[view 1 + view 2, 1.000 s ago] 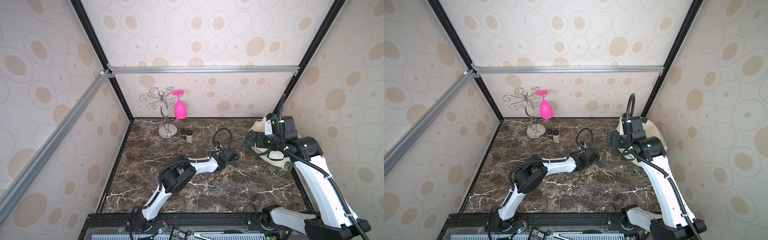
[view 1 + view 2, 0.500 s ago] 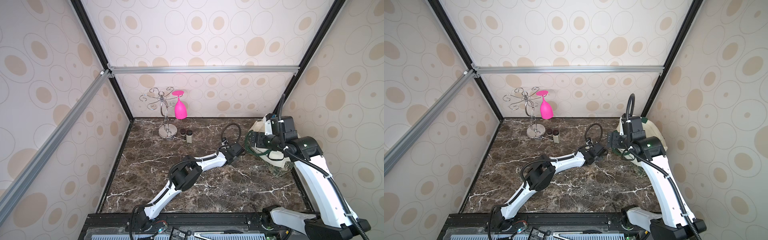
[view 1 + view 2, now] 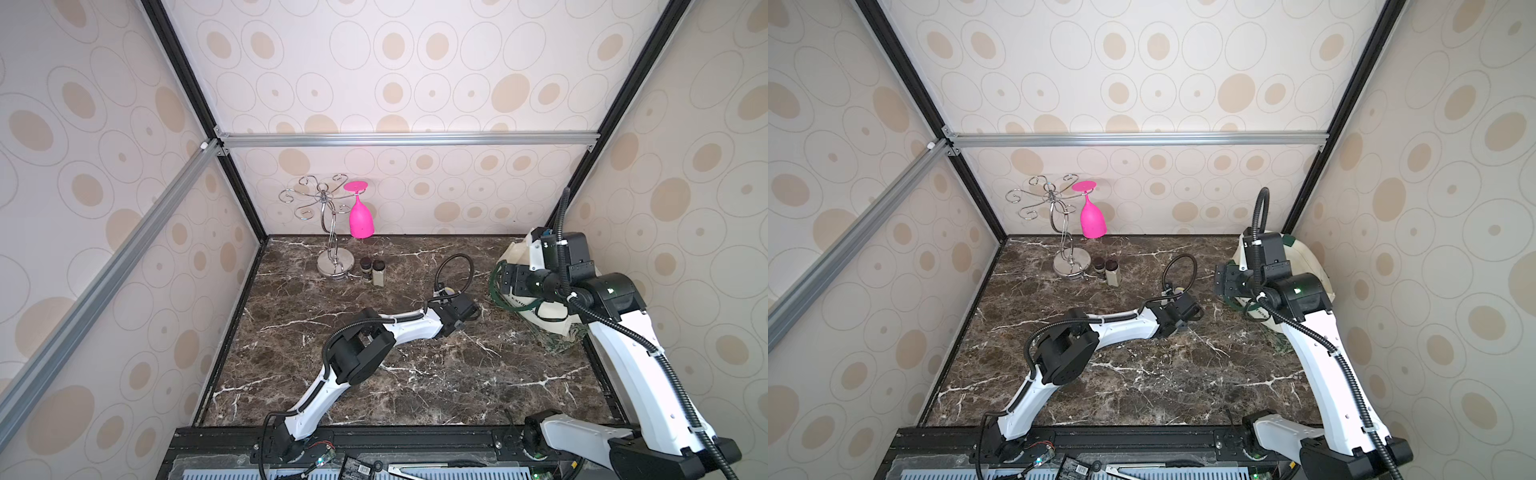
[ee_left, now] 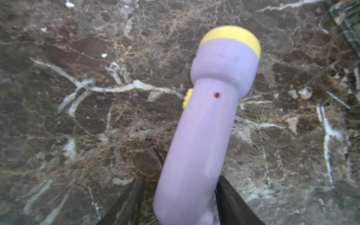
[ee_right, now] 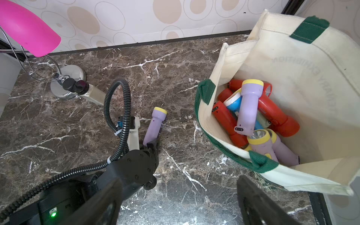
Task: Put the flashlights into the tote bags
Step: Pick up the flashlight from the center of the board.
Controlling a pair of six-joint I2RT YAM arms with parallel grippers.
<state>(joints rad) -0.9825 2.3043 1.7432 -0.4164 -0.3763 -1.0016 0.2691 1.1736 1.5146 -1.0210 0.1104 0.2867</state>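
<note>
A lilac flashlight (image 4: pixel 210 116) with a yellow head lies on the marble table, its tail between the fingers of my left gripper (image 4: pixel 180 179). One finger touches it and a narrow gap shows at the other, so the jaws stand open around it. The right wrist view shows the same flashlight (image 5: pixel 155 122) left of the cream tote bag (image 5: pixel 292 58) with green handles. Several red and lilac flashlights (image 5: pixel 251 109) and a blue one lie inside the bag. My right gripper (image 5: pixel 179 181) hovers open and empty beside the bag's mouth. Both top views show the bag (image 3: pixel 544 316) (image 3: pixel 1304 257) at the far right.
A chrome glass rack (image 3: pixel 330 232) with a hanging pink glass (image 3: pixel 360 218) stands at the back left, two dark-capped jars (image 3: pixel 372 270) beside its base. A green patterned cloth (image 3: pixel 559 338) lies under the bag. Enclosure walls close in on three sides.
My left arm stretched right towards the bag, then drew back a little. The right arm has not moved.
</note>
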